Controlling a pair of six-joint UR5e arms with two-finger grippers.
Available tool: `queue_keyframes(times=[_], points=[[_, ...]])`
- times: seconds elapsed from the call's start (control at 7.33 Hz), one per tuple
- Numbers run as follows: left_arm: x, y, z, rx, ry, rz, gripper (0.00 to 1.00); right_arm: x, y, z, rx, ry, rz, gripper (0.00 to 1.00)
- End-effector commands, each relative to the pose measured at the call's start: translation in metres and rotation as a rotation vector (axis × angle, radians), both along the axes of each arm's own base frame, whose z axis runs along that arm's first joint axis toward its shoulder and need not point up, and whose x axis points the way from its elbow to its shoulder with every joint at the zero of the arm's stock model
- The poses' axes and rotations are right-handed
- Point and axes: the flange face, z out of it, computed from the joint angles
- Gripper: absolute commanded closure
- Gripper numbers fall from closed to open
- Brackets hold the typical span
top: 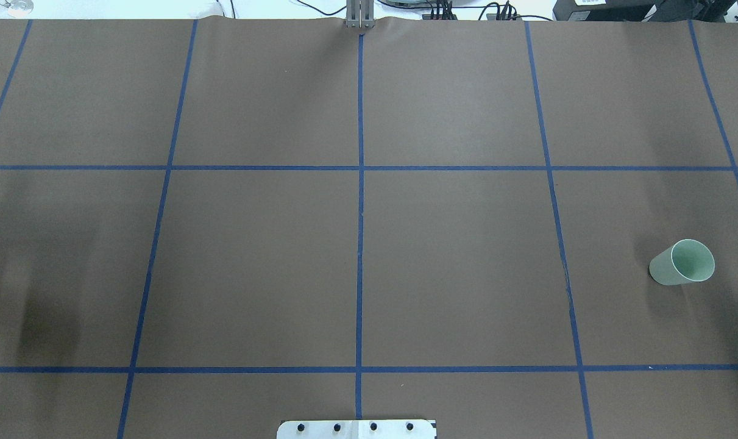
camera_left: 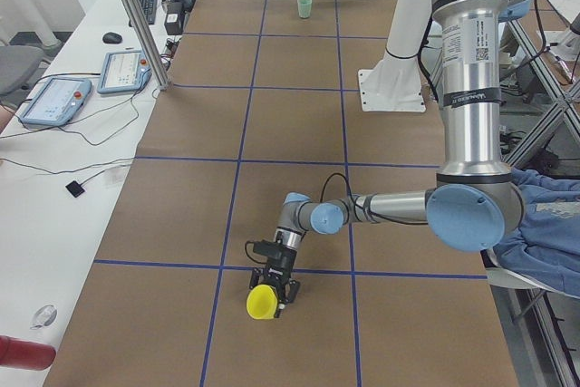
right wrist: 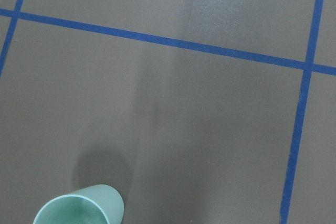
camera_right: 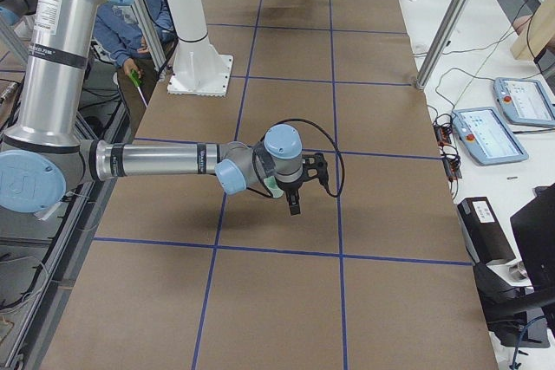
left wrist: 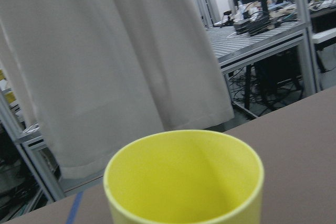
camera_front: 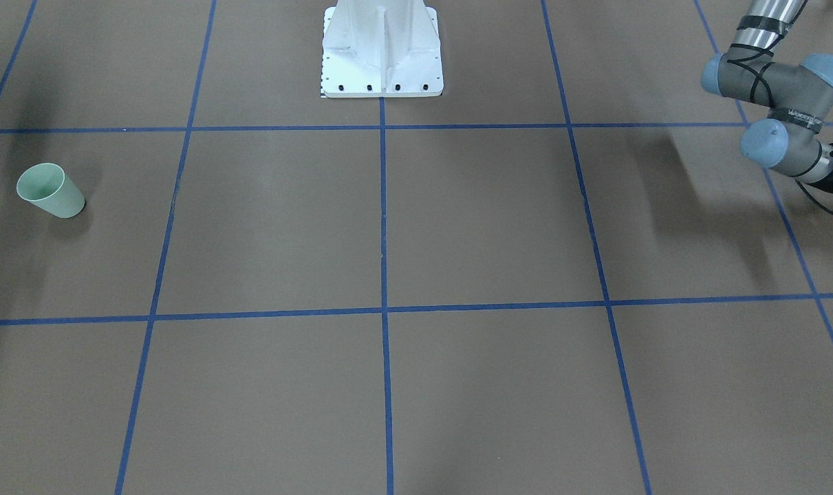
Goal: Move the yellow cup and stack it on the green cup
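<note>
The green cup (camera_front: pixel 50 191) stands upright on the brown table, also in the overhead view (top: pixel 682 263), far off in the exterior left view (camera_left: pixel 305 7), and at the bottom edge of the right wrist view (right wrist: pixel 79 209). The yellow cup (camera_left: pixel 263 302) is at the tip of my left gripper (camera_left: pixel 277 285), low over the table near its left end. It fills the bottom of the left wrist view (left wrist: pixel 184 177). No fingers show there, but the left gripper is shut on it. My right gripper (camera_right: pixel 293 205) hangs above the table near the green cup; it is open.
Blue tape lines (top: pixel 360 201) divide the table into squares. The white robot base (camera_front: pixel 382 51) stands at the middle of the robot's side. My left arm's wrist (camera_front: pixel 781 141) shows at the front-facing view's right edge. Teach pendants (camera_left: pixel 54 101) lie on a side bench.
</note>
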Motion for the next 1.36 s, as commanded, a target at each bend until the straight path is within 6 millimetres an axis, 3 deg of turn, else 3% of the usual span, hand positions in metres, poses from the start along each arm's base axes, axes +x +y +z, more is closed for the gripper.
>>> queue_keyframes(times=[0.0,0.14,0.27,0.41,0.55,0.68,0.82,0.95,1.09,1.23], points=[[0.062,-0.076,-0.115,0.276,0.054,0.205,1.00,-0.003,-0.014,-0.006,0.012,0.001,0.008,0.00],[0.084,-0.102,-0.176,0.380,0.053,0.344,1.00,-0.006,-0.023,-0.011,0.020,-0.004,0.013,0.00],[0.081,-0.099,-0.173,0.443,0.060,0.409,1.00,-0.010,-0.037,-0.022,0.014,-0.014,0.039,0.00],[0.090,-0.098,-0.182,0.559,0.087,0.487,1.00,-0.014,-0.052,-0.039,0.011,-0.027,0.074,0.00],[0.108,-0.103,-0.218,0.670,0.122,0.649,1.00,-0.023,-0.066,-0.057,0.007,-0.047,0.095,0.00],[0.123,-0.105,-0.251,0.757,0.157,0.784,1.00,-0.044,-0.081,-0.076,0.000,-0.064,0.099,0.00],[0.143,-0.114,-0.287,0.820,0.186,0.803,1.00,-0.066,-0.094,-0.091,-0.028,-0.074,0.125,0.00],[0.178,-0.107,-0.320,0.868,0.224,0.833,1.00,-0.079,-0.096,-0.106,-0.041,-0.092,0.133,0.00],[0.209,-0.098,-0.356,0.921,0.265,0.857,1.00,-0.130,-0.101,-0.131,-0.086,-0.121,0.121,0.00],[0.238,-0.078,-0.374,0.947,0.291,0.900,1.00,-0.163,-0.113,-0.163,-0.117,-0.152,0.130,0.00]])
